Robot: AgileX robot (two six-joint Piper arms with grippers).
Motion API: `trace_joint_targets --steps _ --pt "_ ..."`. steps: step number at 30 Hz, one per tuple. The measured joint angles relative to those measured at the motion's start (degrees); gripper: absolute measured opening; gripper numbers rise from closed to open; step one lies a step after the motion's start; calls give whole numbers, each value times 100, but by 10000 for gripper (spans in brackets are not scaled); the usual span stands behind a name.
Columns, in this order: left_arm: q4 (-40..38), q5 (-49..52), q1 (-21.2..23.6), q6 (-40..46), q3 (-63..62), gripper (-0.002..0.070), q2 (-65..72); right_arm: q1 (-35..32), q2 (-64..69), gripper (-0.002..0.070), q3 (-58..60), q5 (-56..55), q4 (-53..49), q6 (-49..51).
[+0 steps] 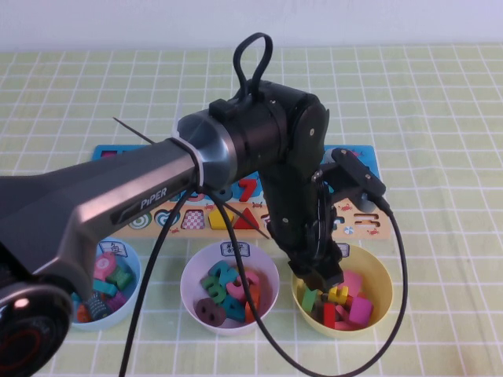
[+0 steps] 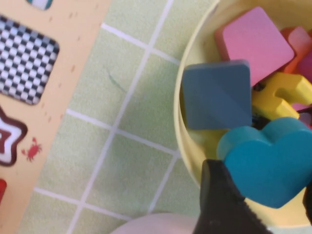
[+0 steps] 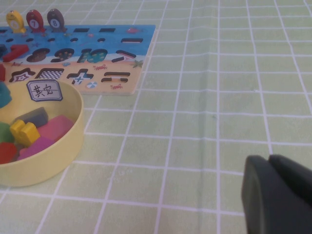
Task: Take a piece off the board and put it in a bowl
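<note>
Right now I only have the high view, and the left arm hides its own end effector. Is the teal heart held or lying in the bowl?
Observer: Held. The left wrist view shows the left end effector shut on the teal heart, just inside the rim of the yellow bowl.
Reviewer: Does it touch the pieces below?
Observer: It hangs beside a grey-blue square piece; whether they touch, I cannot tell.
Reviewer: And the right arm? It is outside my view.
Observer: The right end effector is raised over the tablecloth, on the robot's right of the yellow bowl, shut and empty.
</note>
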Motion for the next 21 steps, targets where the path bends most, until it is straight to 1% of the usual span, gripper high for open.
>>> trace_joint_targets --steps 2,4,8,10,12,13,15,17,19,20,21 --pt "0 0 0 141 0 301 13 0 0 -17 0 0 0 0" --pt "0 -13 0 194 0 332 17 0 0 -17 0 0 0 0" --pt "-39 -79 0 194 -2 515 17 0 0 -17 0 0 0 0" --pt "-43 -91 0 177 -2 575 17 0 0 -17 0 0 0 0" --pt "18 -101 0 102 -2 590 17 0 0 -17 0 0 0 0" --pt "85 -101 0 34 -2 583 17 0 0 -17 0 0 0 0" --pt "285 -101 0 -97 -2 531 -5 0 0 -17 0 0 0 0" --pt "417 -116 14 -189 -2 410 -113 0 0 -17 0 0 0 0" --pt "436 -168 64 -293 -2 260 -278 0 0 -17 0 0 0 0" --pt "421 -207 99 -338 12 174 -396 0 0 -17 0 0 0 0" --pt "398 -265 144 -385 71 113 -528 0 0 -17 0 0 0 0"
